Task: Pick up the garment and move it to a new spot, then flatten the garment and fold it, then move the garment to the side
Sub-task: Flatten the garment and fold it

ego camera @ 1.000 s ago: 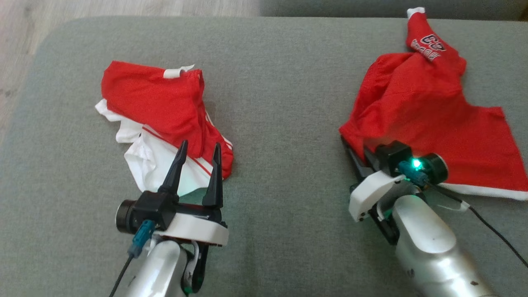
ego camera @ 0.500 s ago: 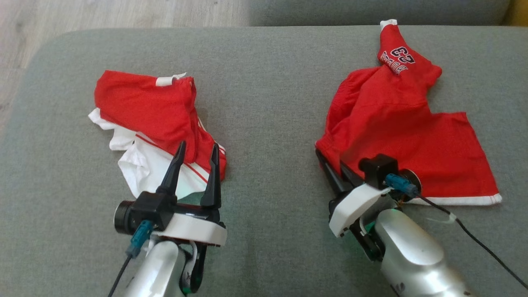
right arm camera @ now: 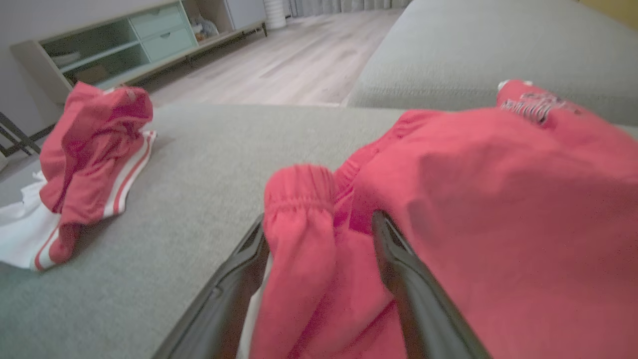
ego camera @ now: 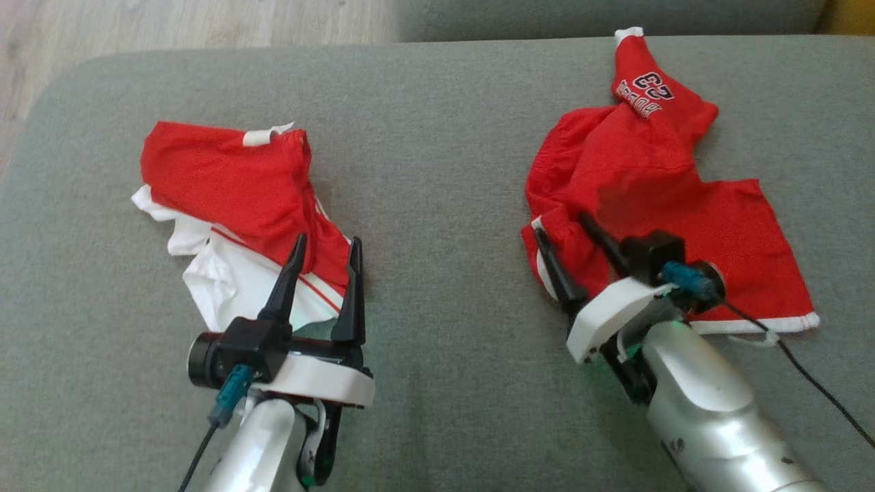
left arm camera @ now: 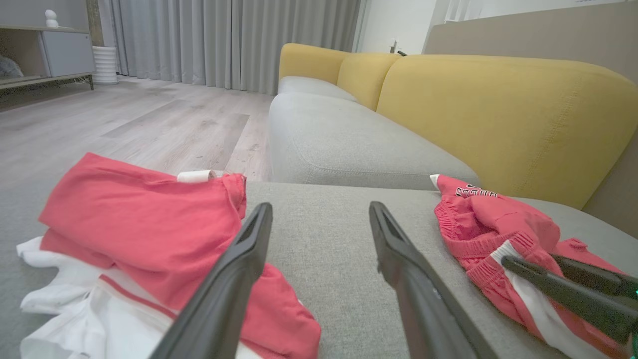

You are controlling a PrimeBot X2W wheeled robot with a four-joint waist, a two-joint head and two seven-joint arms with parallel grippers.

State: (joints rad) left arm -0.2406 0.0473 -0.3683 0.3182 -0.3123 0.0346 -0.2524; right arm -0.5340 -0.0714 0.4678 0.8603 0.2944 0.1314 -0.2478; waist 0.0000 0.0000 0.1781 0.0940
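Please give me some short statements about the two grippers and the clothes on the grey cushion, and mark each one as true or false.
1. Two garments lie apart on the grey cushion. True.
2. The left gripper is shut on the red and white garment. False: it is open and grips nothing.
3. A fold of the red shorts lies between the fingers of the right gripper, which stand apart. True.
4. The red shorts lie on the robot's left. False: on its right.
5. The sofa back is blue. False: it is yellow.

Matt red cloth garment [ego camera: 649,184]; rough woven cushion [ego camera: 444,171]
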